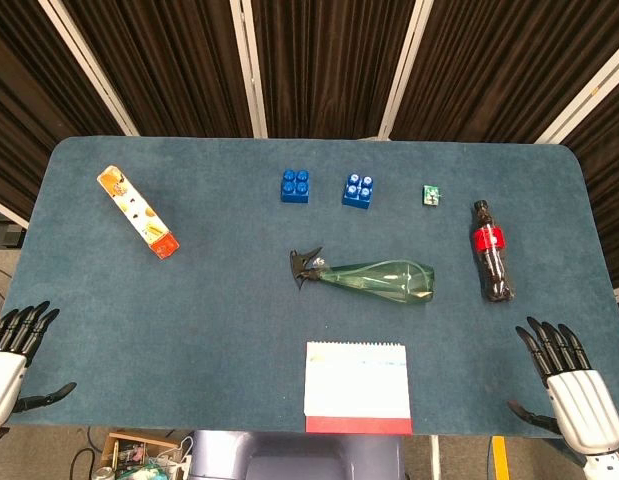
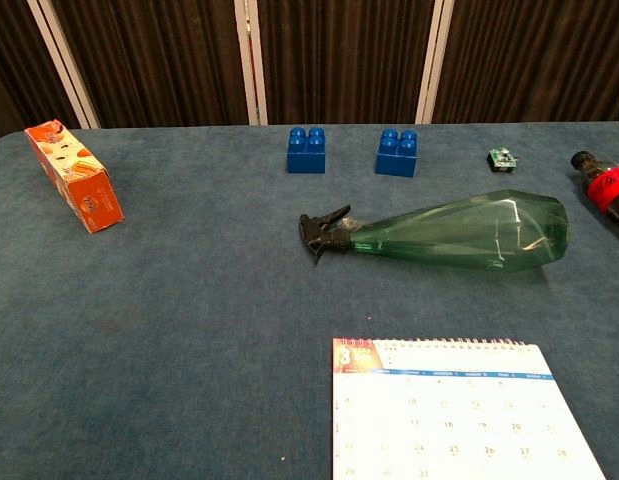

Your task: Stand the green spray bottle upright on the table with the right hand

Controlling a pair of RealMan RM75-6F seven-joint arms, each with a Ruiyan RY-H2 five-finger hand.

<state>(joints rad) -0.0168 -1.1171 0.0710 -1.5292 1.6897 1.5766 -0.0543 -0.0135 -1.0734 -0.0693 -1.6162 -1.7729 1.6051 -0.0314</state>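
The green spray bottle [image 1: 374, 280] [image 2: 454, 233] lies on its side near the middle of the blue table [image 1: 219, 300], with its black trigger head to the left and its wide base to the right. My right hand [image 1: 574, 385] hovers open at the table's front right corner, well short of the bottle and holding nothing. At the front left corner my left hand [image 1: 11, 355] is open and empty too. Neither hand shows in the chest view.
A cola bottle [image 1: 491, 252] [image 2: 609, 190] lies right of the spray bottle. Two blue bricks [image 1: 296, 186] [image 1: 358, 190] and a small green item [image 1: 431, 195] sit behind it. An orange box [image 1: 139, 212] lies far left. A desk calendar [image 1: 356, 387] lies at the front edge.
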